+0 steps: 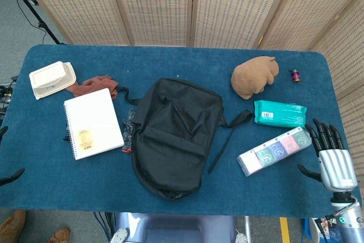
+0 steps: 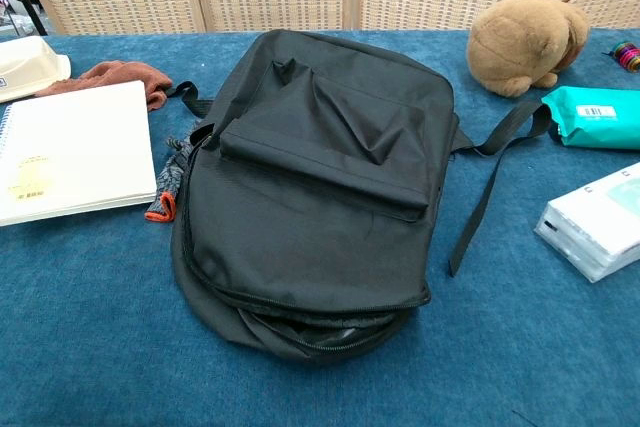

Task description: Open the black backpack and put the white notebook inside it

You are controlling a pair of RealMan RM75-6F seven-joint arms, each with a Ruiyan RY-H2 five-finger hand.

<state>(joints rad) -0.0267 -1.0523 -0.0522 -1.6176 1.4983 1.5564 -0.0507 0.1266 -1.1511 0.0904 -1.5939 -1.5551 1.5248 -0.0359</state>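
Nearest you, at the near right corner of the blue table (image 1: 51,192), your right hand (image 1: 330,152) hovered with its fingers spread and pointing away from you, holding nothing. Your left hand barely showed: only dark tips at the left edge of the head view, but these stood wide apart, the hand open.

Just ahead of centre lay the black backpack (image 1: 173,138), flat on the table. Its long axis ran from the near edge toward the far edge, tilted slightly so the far end leaned right. In the chest view the rounded near end showed a zipper line with a narrow gap along it, so the main compartment looked partly unzipped at most; the bag was not spread open. A strap (image 1: 230,135) trailed off its right side.

To the bag's left, apart from it, lay the white notebook (image 1: 92,123), closed and flat, its spiral edge on the left, its long axis also near to far. It sat outside the bag, untouched by either hand. By my reading, nearly the whole task remained: widening the opening, then lifting the notebook in.

To the right were a box of small packets (image 1: 273,151) and a teal tissue pack (image 1: 278,113). Farther back sat a brown plush toy (image 1: 254,76), a rust cloth (image 1: 99,85) and a white lidded container (image 1: 52,79).
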